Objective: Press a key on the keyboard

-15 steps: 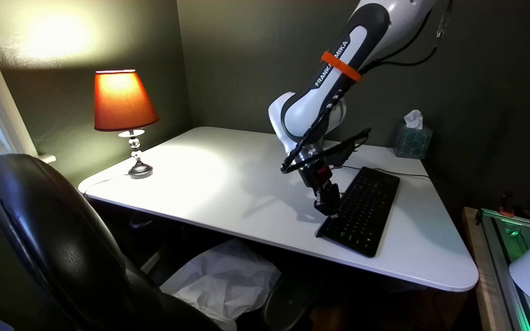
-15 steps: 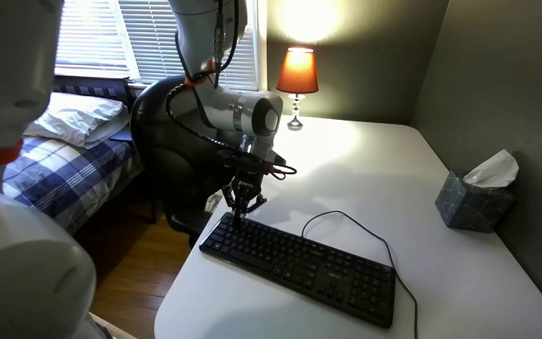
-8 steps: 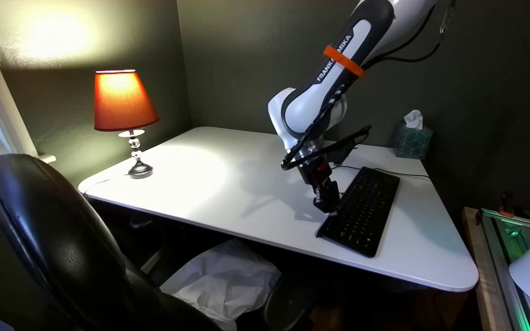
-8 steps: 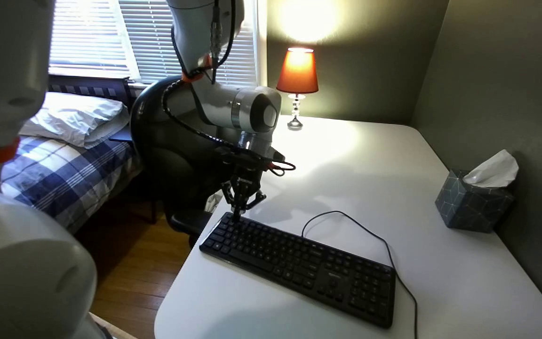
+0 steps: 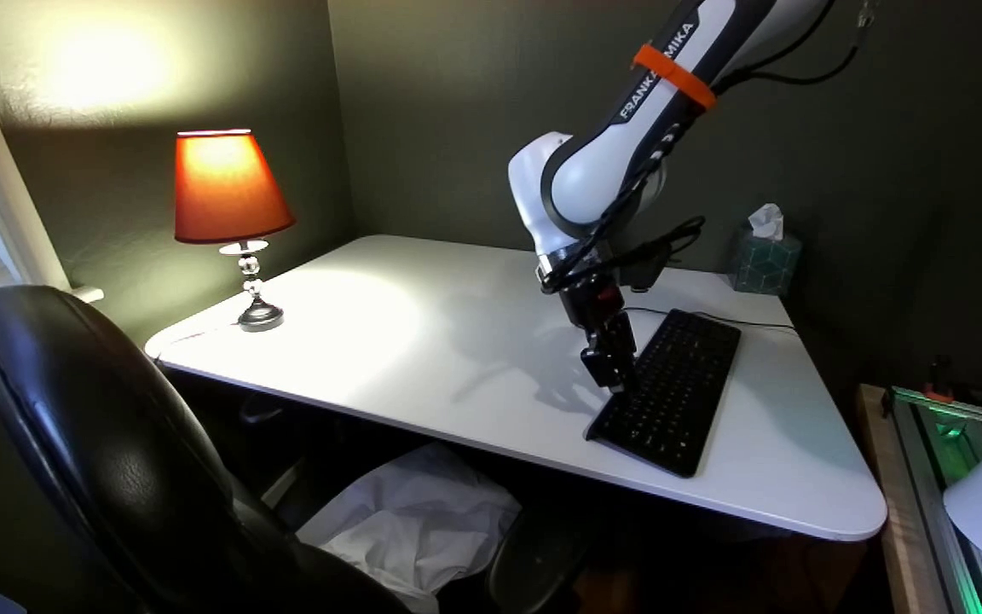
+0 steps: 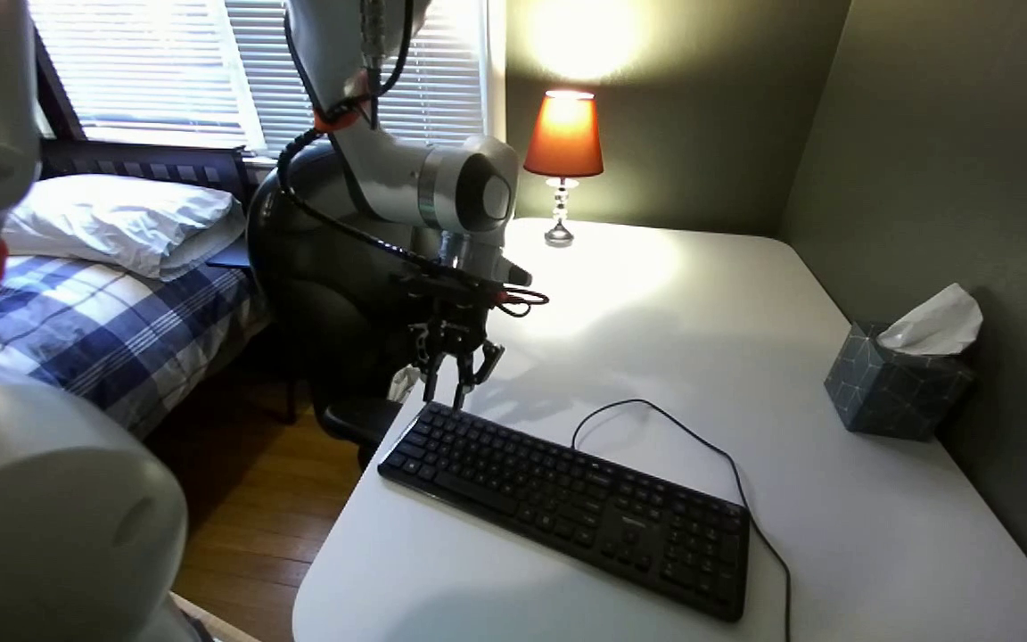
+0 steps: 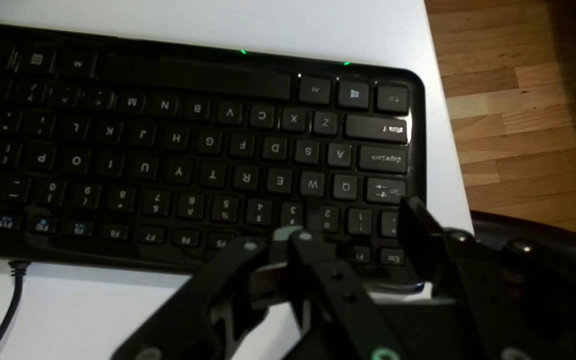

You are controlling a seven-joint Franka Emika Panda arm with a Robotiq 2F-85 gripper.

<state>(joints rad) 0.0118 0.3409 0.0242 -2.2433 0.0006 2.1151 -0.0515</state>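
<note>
The black keyboard lies flat on the white table in both exterior views (image 5: 689, 375) (image 6: 558, 499). It also fills much of the wrist view (image 7: 178, 137), with its letters upside down. Its thin dark cable (image 6: 736, 473) leaves the long back edge. My gripper (image 6: 444, 401) is at the Esc end of the keyboard, near the table edge; it also shows in an exterior view (image 5: 617, 385). In the wrist view my gripper (image 7: 362, 210) has its fingers apart with nothing between them. The fingertips are over the number and function rows, around the 2, 1 and Esc keys. They appear above the keys.
The white table (image 6: 701, 276) has its edge close beside the gripper. A black chair (image 5: 99, 443) stands at that edge. A lamp with an orange shade (image 5: 231, 188) stands at a far corner. A tissue box (image 6: 897, 383) is by the wall.
The arm has risen, lifting the gripper from the keyboard. The fingers were together on or near the keys and have opened. The keyboard has not moved.
</note>
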